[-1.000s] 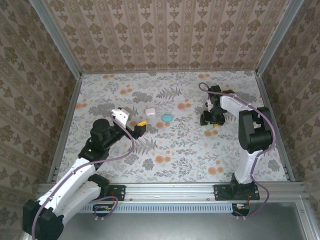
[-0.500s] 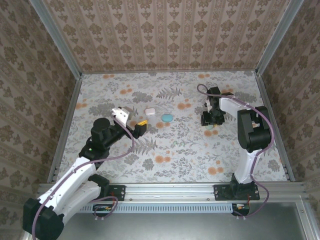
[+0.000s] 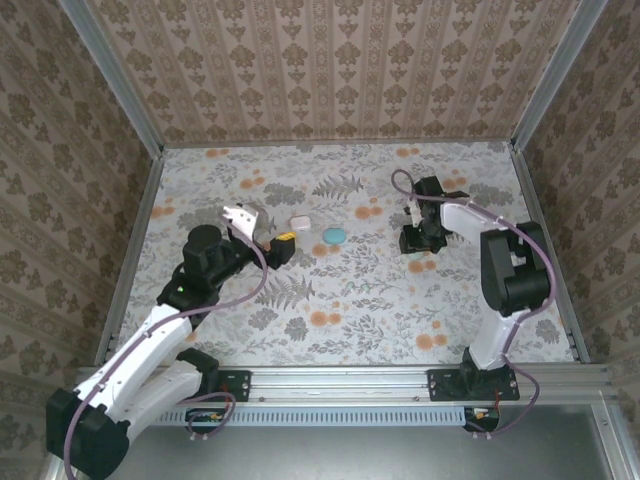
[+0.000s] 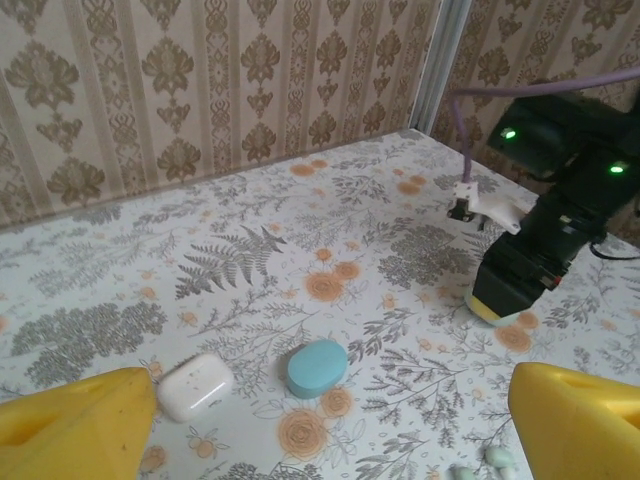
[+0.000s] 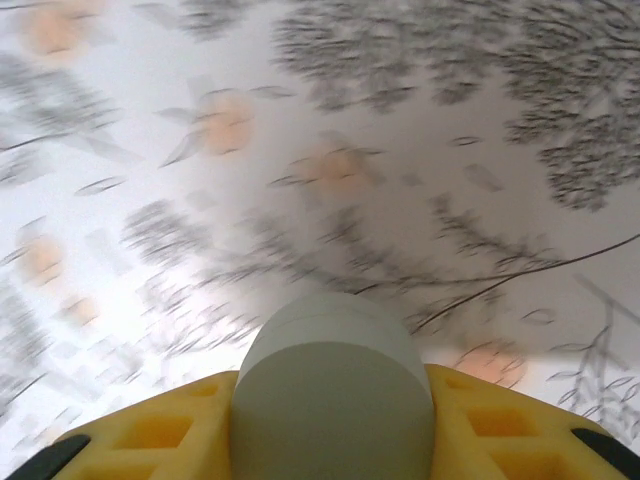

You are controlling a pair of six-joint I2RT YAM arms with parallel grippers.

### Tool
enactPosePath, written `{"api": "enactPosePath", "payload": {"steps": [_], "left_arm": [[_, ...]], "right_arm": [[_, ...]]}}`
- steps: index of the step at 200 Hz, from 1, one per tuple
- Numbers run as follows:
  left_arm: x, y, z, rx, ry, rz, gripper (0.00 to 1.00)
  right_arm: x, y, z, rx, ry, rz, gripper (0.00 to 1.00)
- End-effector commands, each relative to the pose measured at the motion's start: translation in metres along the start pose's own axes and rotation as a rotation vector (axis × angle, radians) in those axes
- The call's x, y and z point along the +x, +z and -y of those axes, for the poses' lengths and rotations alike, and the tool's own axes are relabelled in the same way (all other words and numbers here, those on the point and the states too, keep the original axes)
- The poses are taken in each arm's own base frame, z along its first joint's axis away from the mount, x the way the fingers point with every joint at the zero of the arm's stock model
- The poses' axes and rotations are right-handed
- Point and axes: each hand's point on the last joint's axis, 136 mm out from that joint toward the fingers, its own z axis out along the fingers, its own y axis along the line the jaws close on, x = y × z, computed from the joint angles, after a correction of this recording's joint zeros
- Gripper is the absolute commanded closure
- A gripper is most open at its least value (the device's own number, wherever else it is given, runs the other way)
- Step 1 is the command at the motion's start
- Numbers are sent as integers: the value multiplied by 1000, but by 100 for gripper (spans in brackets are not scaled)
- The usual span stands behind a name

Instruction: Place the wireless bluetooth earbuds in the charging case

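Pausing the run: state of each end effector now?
Left end effector: open, empty.
Right end effector: closed on the pale green rounded plastic case.

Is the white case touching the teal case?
No, in the left wrist view a strip of table shows between the white case and the teal case.

No text, number, brand or sign can be read anywhere. The white charging case [image 4: 195, 386] and the teal charging case [image 4: 317, 367] on the desk [image 4: 250, 300] show plain shells. The pale case [image 5: 332, 400] seen from the right wrist is just as plain. At the far right, a small white tag-like piece [image 4: 490, 208] on the right arm is too small to read.
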Motion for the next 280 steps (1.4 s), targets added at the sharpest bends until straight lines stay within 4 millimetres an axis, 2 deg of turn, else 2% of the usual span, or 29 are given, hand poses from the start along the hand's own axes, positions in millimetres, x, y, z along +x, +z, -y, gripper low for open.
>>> {"api": "enactPosePath", "payload": {"steps": [1, 25, 28, 32, 46, 63, 96, 141, 170, 205, 238, 260, 280], "left_arm": [[-8, 8, -2, 8, -141, -47, 8], [-19, 25, 7, 83, -322, -76, 10], [-20, 28, 8, 91, -348, -82, 10], [-21, 32, 10, 107, -381, -91, 10], [-28, 43, 21, 174, -470, -115, 12], [-35, 55, 34, 233, -528, -137, 12], [-47, 69, 65, 332, -513, -160, 12], [-46, 81, 101, 419, -463, -222, 12], [-38, 89, 110, 423, -446, -261, 15], [-29, 98, 111, 413, -447, -295, 23], [-28, 102, 115, 426, -434, -310, 30], [-27, 105, 120, 440, -424, -323, 38], [-30, 105, 120, 442, -423, -318, 56]], "right_arm": [[-35, -60, -63, -156, -261, 293, 58], [-40, -110, -114, -226, -528, 524, 59], [-40, -111, -118, -233, -552, 543, 60], [-41, -125, -125, -238, -583, 598, 60], [-39, -150, -144, -254, -692, 721, 61], [-34, -175, -163, -274, -810, 847, 61], [-24, -203, -185, -283, -949, 982, 61], [-24, -216, -194, -280, -977, 1016, 61], [-26, -216, -197, -288, -976, 1019, 61], [-27, -217, -198, -297, -963, 1036, 61], [-28, -218, -199, -309, -953, 1038, 61], [-28, -220, -200, -315, -949, 1045, 60], [-28, -223, -201, -324, -955, 1053, 59]]}}
